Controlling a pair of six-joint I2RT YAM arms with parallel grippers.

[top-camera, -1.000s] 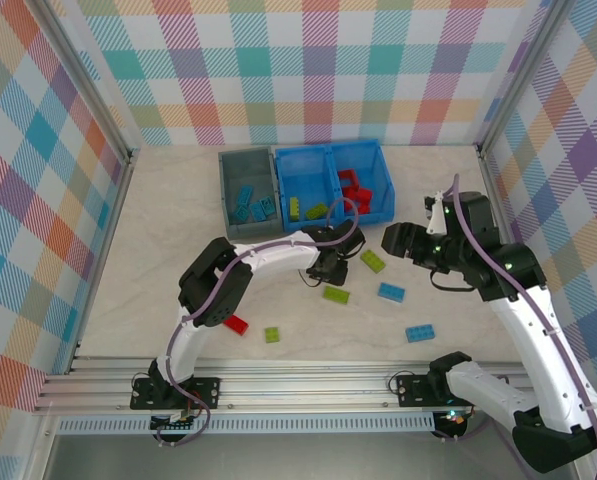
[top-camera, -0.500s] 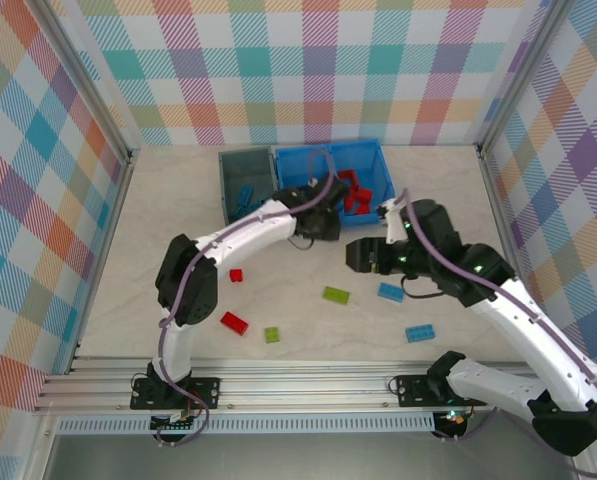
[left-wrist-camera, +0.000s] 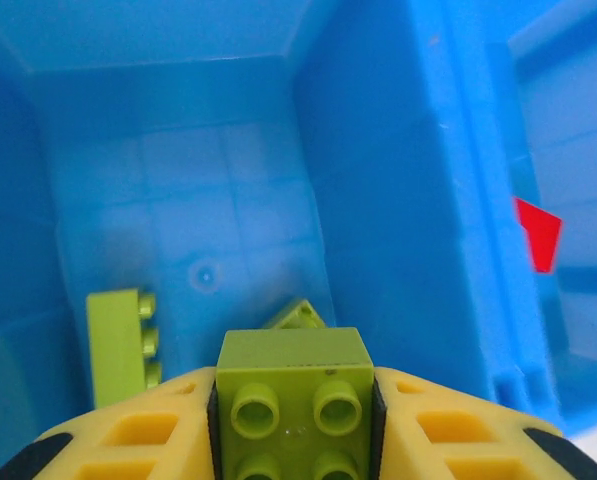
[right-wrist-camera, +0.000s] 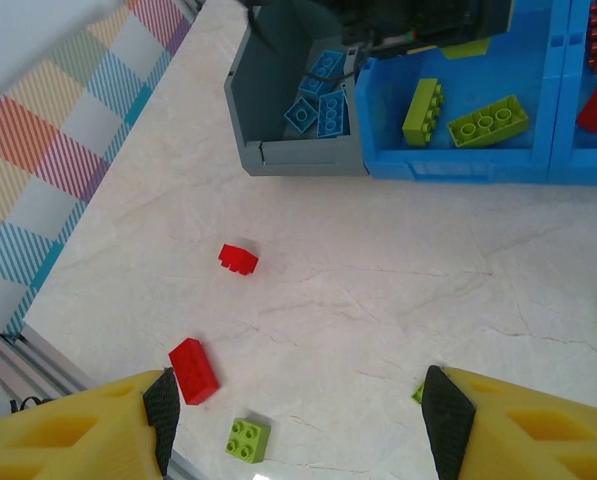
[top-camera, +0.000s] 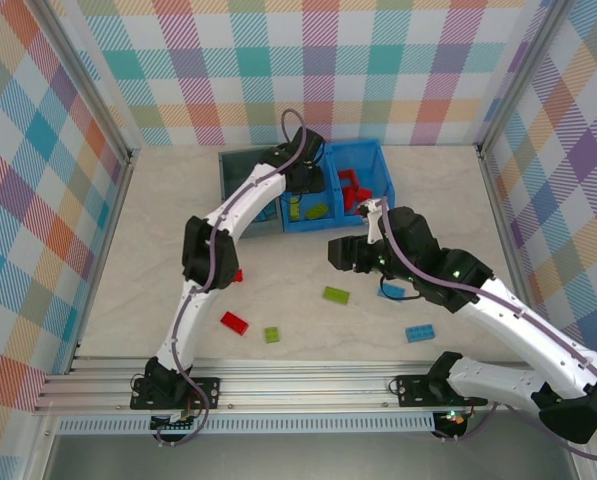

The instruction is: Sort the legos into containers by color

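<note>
My left gripper [top-camera: 303, 178] hangs over the left compartment of the blue bin [top-camera: 378, 215], shut on a lime green brick [left-wrist-camera: 293, 360]. Two more green bricks [left-wrist-camera: 118, 345] lie on that compartment's floor. Red bricks [top-camera: 356, 192] fill the right compartment. The grey bin [top-camera: 248, 228] holds light blue bricks [right-wrist-camera: 318, 100]. My right gripper [top-camera: 343, 252] hovers open over the table, nothing between its fingers. Loose on the table are a small red brick [top-camera: 236, 276], a longer red brick [top-camera: 234, 322], a small green brick [top-camera: 272, 334], two green bricks [top-camera: 336, 295] and two blue bricks [top-camera: 417, 333].
In the right wrist view, the red bricks [right-wrist-camera: 194, 370] and the small green brick [right-wrist-camera: 248, 439] lie near the table's front edge. Checkered walls enclose the table on three sides. The left arm stretches diagonally from its base to the bins.
My left gripper has carried the green brick from the table's middle back to the blue bin. My right gripper has swung left over the table.
</note>
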